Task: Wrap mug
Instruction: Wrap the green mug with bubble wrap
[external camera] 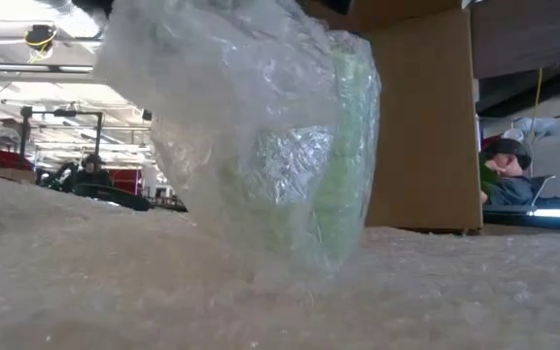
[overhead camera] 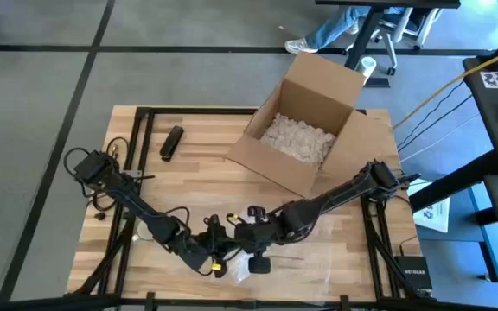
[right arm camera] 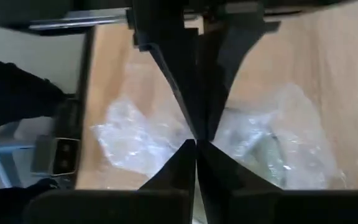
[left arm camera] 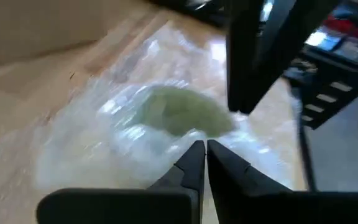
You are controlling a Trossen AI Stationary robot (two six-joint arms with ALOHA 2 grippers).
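Mug (external camera: 343,146), pale green and swathed in bubble wrap (external camera: 231,117), stood in the middle of the low view, filling its upper half, with more of the wrap spread across the foreground. In the high view the bundle lay at the lower centre of the frame, near the front edge of the wooden counter (overhead camera: 197,173), where the two dark arms met. The left claw (left arm camera: 205,152) sat at the lower centre of its wrist view with its tips pressed together, right at the edge of the wrap over the green shape; whether any film was pinched between them could not be told. The right claw (right arm camera: 196,144) likewise showed its fingers closed to a point above the crinkled plastic, the other arm's fingers coming down to meet it from the top of that frame. An open cardboard box (overhead camera: 305,121) holding white packing peanuts (overhead camera: 296,136) stood at the upper centre of the high view, and a small black device (overhead camera: 171,142) lay at the upper left of the counter.
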